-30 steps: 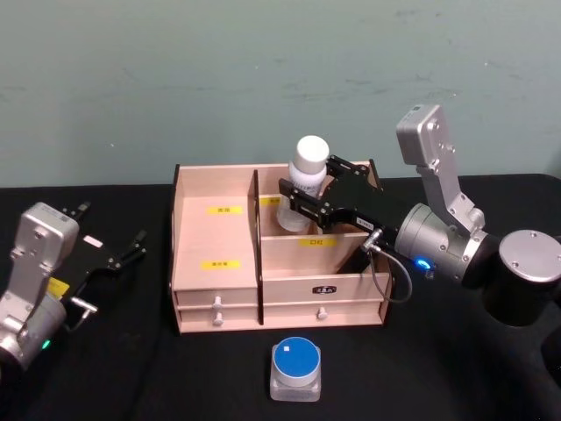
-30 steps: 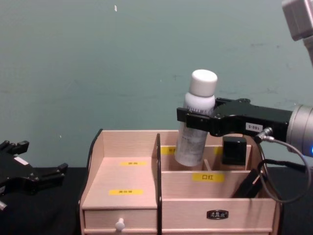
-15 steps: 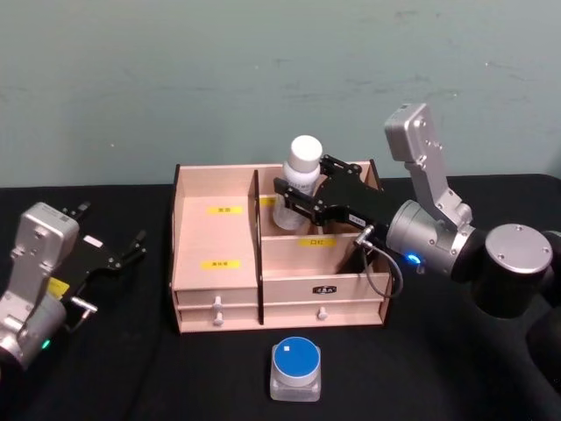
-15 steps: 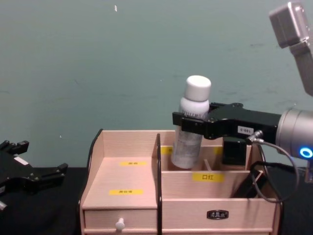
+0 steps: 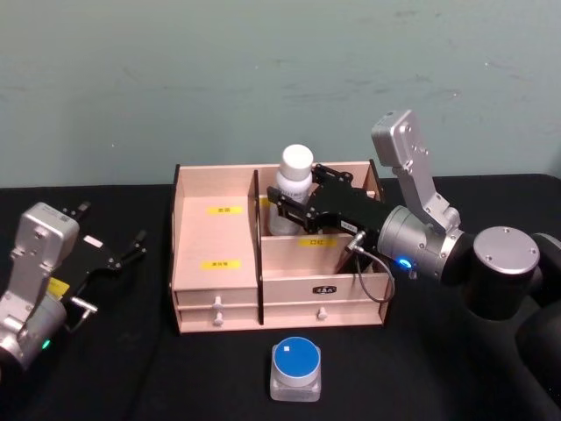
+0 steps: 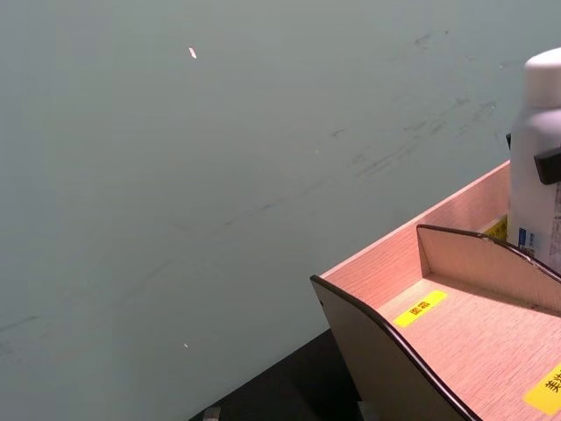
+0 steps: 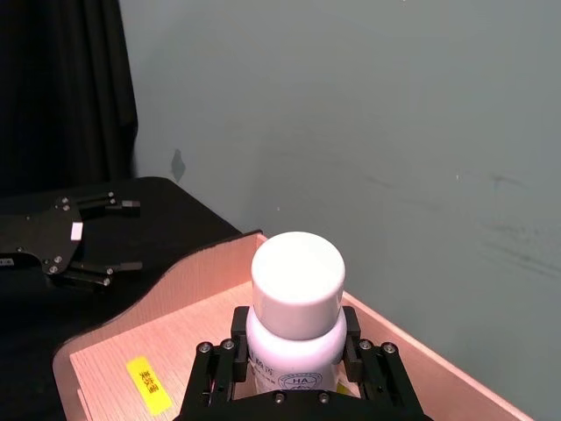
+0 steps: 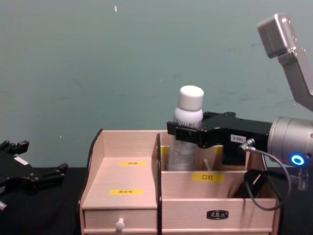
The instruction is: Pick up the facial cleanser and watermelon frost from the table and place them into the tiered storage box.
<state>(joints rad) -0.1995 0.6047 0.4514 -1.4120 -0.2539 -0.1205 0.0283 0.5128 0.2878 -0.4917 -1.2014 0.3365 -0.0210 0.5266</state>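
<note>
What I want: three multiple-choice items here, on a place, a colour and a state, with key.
1. Where is the white plastic bottle with the white cap?
A. On the table.
B. In a rear compartment of the pale-wood tiered storage box.
C. In a drawer.
2. What colour is the round lid of the small squarish container?
A. Red.
B. Green.
C. Blue.
3. How is the right gripper?
A. Shut on the bottle.
B. Open, empty.
C. Resting on the table.
Key: B, its base is below the box's rim; C, seen from above; A, fingers clamp it. The left gripper is held open above the table.
</note>
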